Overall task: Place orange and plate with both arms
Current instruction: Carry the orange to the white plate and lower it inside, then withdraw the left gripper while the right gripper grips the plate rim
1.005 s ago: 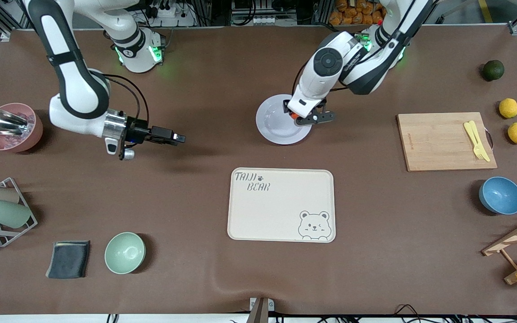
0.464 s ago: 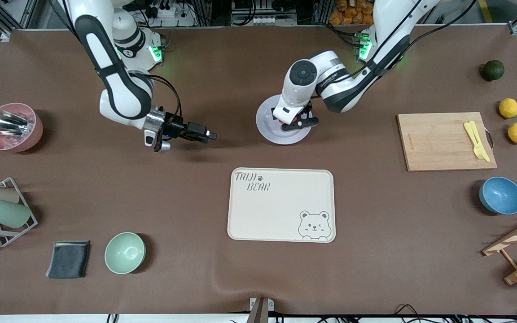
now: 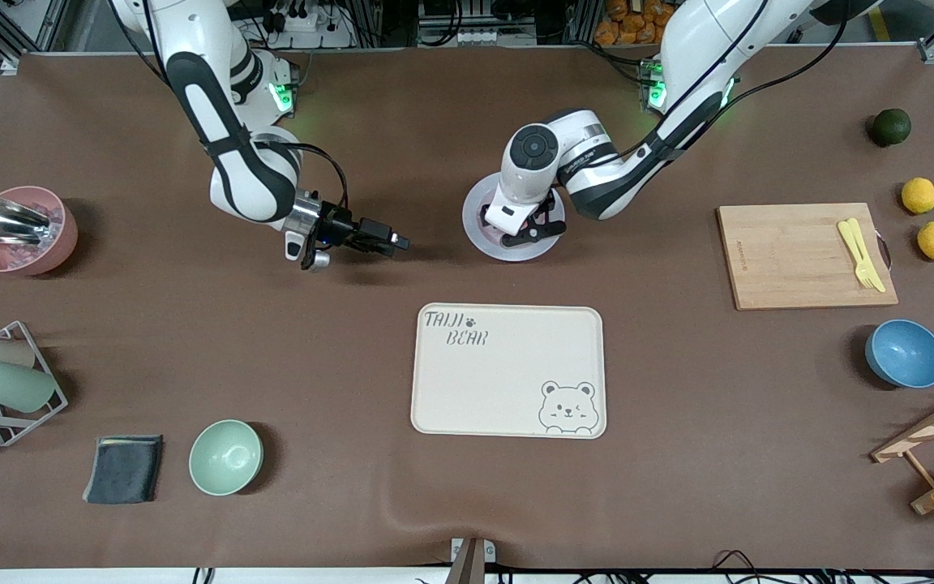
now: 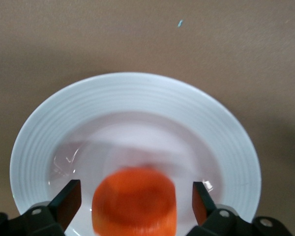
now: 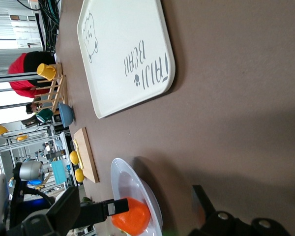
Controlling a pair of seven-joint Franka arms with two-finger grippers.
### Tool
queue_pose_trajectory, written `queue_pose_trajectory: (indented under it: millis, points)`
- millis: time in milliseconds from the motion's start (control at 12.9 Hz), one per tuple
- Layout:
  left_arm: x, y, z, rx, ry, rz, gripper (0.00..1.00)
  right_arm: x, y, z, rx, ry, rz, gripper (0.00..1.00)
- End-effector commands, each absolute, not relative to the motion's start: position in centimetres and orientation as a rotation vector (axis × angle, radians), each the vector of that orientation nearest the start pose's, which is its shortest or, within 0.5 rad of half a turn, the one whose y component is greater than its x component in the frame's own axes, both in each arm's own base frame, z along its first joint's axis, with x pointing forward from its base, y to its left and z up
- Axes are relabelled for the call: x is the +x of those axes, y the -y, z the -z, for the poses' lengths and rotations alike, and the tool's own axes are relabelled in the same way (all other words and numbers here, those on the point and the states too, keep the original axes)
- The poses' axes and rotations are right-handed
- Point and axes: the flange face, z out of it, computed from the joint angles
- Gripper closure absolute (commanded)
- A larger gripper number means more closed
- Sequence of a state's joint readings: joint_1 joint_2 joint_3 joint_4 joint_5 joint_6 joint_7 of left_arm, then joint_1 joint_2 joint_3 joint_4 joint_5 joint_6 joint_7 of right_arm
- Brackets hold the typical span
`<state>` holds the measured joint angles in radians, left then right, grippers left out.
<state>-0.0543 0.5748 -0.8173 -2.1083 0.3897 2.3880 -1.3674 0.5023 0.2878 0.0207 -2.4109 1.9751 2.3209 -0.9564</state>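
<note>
Over white plate (image 3: 490,212), left gripper (image 4: 136,209) fingers spread, mandarin (image 4: 135,204) released between them in plate centre. Right gripper (image 3: 392,240) open, low at plate's 9 o'clock (approaching rim?). Next: left withdraws, right grips rim.

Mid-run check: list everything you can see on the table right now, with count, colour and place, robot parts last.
orange: 1, reddish-orange, on the plate between the left end effector's open fingers
plate: 1, white, farther from the front camera than the tray
tray: 1, cream, bear print, mid-table
cutting board: 1, wood, toward the left arm's end, yellow fork on it
lemons: 2, yellow, beside the board
dark green fruit: 1
bowls: blue, green, pink with a metal scoop
dark cloth: 1, beside the green bowl
cup rack: 1, right arm's end
left end effector: open, over the plate
right end effector: open, beside the plate
</note>
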Motion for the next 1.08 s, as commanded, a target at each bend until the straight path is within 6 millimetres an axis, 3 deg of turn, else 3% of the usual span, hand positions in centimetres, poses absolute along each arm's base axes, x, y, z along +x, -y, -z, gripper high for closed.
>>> queue_pose_trajectory:
  millis: [0, 232, 464, 618, 773, 1005]
  points:
    - [38.1, 43.1, -23.3, -3.097, 0.437, -0.182, 0.0, 39.2, -27.0, -17.9, -2.03, -0.335, 0.021, 0.0]
    - [43.6, 41.6, -27.7, -3.031, 0.5, -0.133, 0.0, 37.4, -29.4, -17.4, -2.013, -0.326, 0.025, 0.05]
    - [48.9, 37.7, -30.8, -3.008, 0.54, -0.116, 0.0, 36.5, -30.0, -15.3, -2.029, -0.328, 0.016, 0.09]
    - [51.6, 34.6, -32.6, -2.989, 0.565, -0.1, 0.0, 35.0, -31.5, -14.5, -2.022, -0.329, 0.021, 0.13]
    - [54.7, 30.1, -34.7, -2.992, 0.549, -0.073, 0.0, 34.1, -32.5, -13.9, -2.016, -0.325, 0.04, 0.17]
    - [57.6, 24.4, -38.4, -3.0, 0.459, -0.061, 0.0, 32.2, -34.2, -13.3, -2.011, -0.335, 0.023, 0.26]
